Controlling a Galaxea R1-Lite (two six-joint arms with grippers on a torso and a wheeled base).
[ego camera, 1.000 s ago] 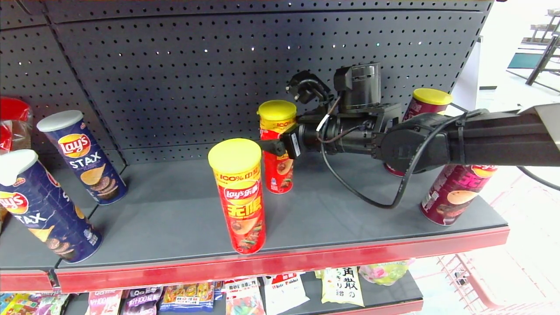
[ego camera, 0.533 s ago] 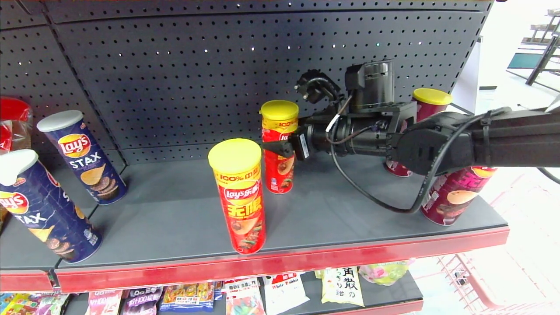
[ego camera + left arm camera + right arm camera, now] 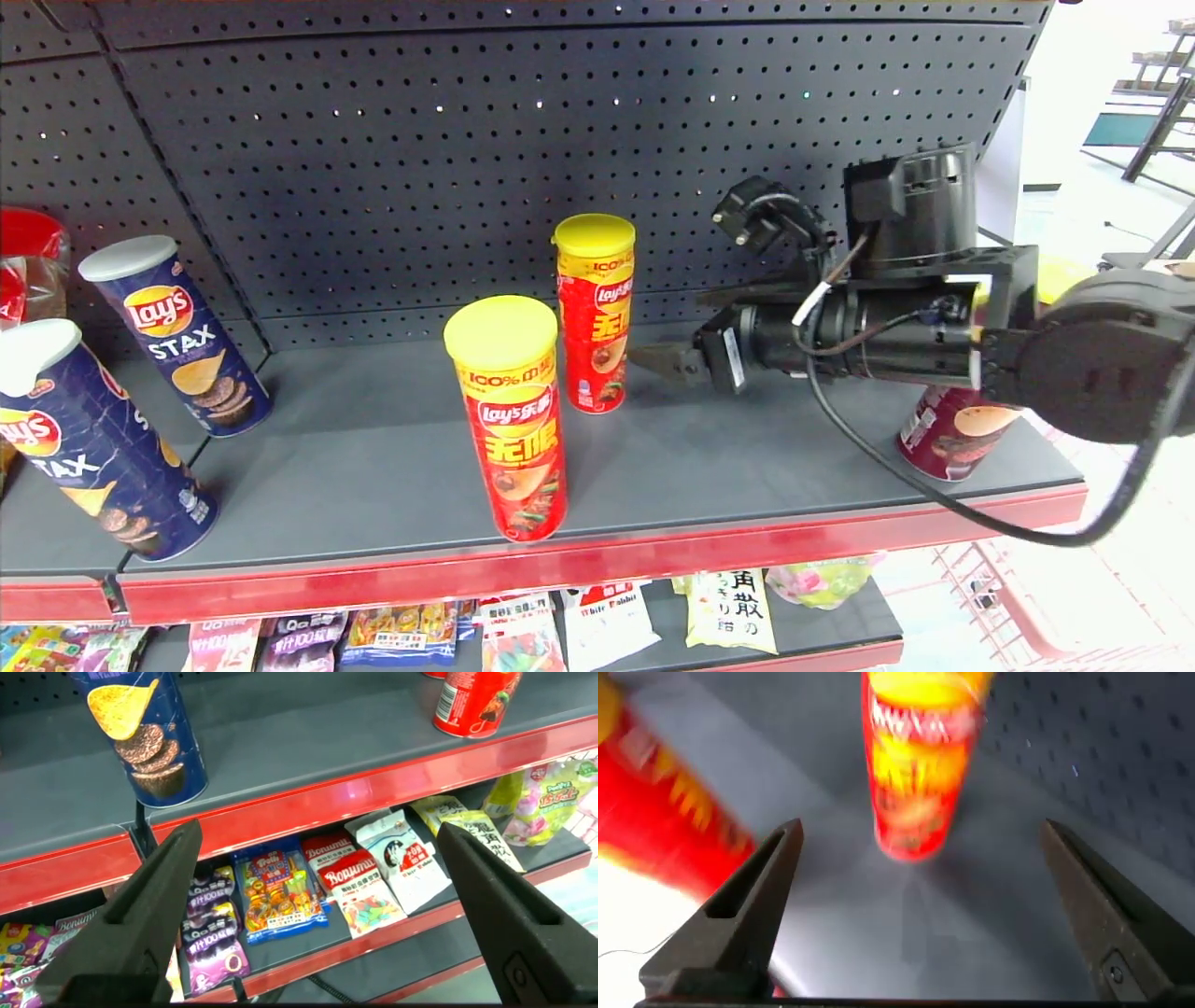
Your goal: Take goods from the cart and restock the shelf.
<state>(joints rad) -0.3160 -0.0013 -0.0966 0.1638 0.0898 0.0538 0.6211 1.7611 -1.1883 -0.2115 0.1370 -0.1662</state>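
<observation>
**On the shelf, the rear red can stands free at 10 o'clock of my right jaws**

Across the head view, my right jaws hang just above the shelf [image 3: 373, 448], spread wide and gripping nothing, their tips aimed toward 9 o'clock. The rear red can [image 3: 595, 313] stands near those tips, at about 10 o'clock from them, with a strip of bare shelf between. Its long axis is upright, so it crosses the line of the jaws squarely. From the right wrist I see it centred between the two open fingers, beyond their tips. My right arm is by far the nearer one. My left jaws sit lower down, facing the snack bags [image 3: 280, 891] on the shelf below, also wide open and empty.

The can is a tall slim tube with a red wrap, a yellow band near the top and a yellow lid. It stands straight, close to the pegboard back. A front red can [image 3: 512, 420] of the same kind stands at 7 o'clock of it, by the red shelf lip. A maroon can [image 3: 948, 429] sits at 4 o'clock of it, partly behind my right arm.

I judge this can placed. My next trip would be to the cart [image 3: 1018, 597] at 5 o'clock, backing straight out toward 3 o'clock so no finger clips either can.
</observation>
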